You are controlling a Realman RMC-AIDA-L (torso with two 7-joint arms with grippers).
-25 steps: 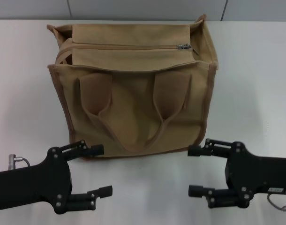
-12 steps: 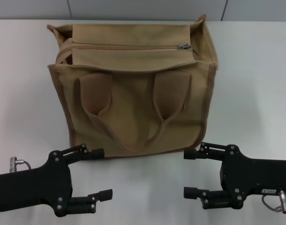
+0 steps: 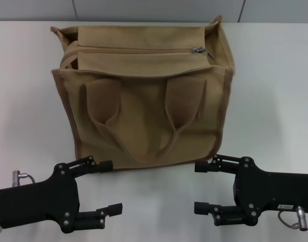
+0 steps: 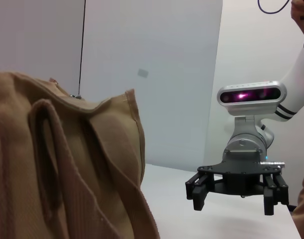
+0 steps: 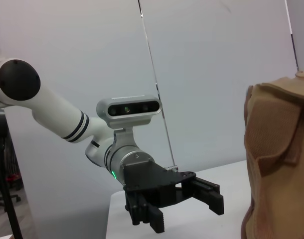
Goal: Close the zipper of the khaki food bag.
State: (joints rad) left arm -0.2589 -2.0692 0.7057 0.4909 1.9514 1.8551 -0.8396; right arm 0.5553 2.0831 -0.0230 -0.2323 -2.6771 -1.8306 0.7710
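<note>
I have the khaki food bag (image 3: 144, 96) standing toward the desk's (image 3: 275, 91) far edge, its zipper (image 3: 139, 50) along the top with the silver pull (image 3: 198, 50) at the right end. Both the left claw (image 3: 109, 185) and right claw (image 3: 202, 186) sit apart, empty, near the front edge. My worry: the soft bag may slide or collapse when I tug the pull unbraced; the loop handle (image 3: 144, 121) could snag a finger.

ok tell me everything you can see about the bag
The bag is a boxy tan canvas tote with darker brown piping, standing upright on the white table. One loop handle hangs down its front over the pockets. The zipper runs along the top, its silver pull near the robot's right end. The left gripper and right gripper sit open in front, apart from it.
</note>
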